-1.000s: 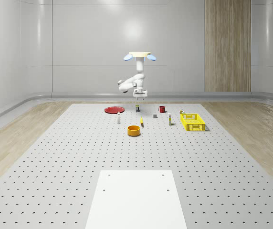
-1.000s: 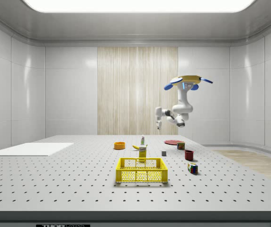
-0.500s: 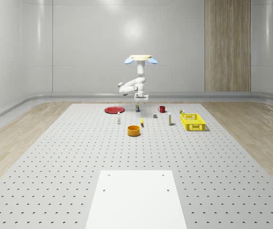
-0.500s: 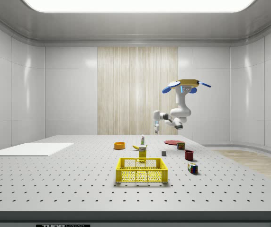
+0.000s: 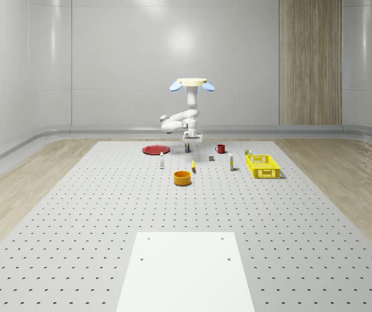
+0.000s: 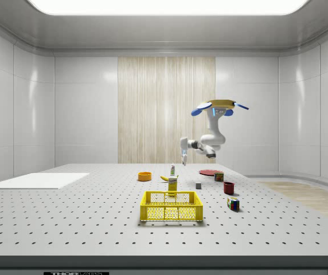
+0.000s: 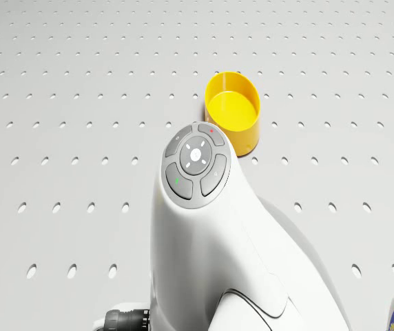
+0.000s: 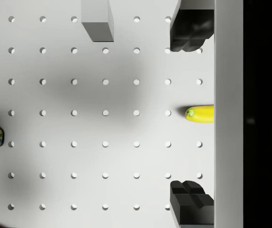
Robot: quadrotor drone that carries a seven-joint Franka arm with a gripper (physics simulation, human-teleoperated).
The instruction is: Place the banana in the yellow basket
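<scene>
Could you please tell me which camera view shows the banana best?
The wrist view: the banana lies bright yellow on the table between the open fingers, partly cut off. In the whole-scene view it is a tiny sliver; in the side view it sits half hidden behind a carton.

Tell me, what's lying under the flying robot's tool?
Under the open tool, the perforated table and one end of the banana lying on it. The rest of the banana is hidden behind the robot's own body. The drone hovers above the table.
</scene>
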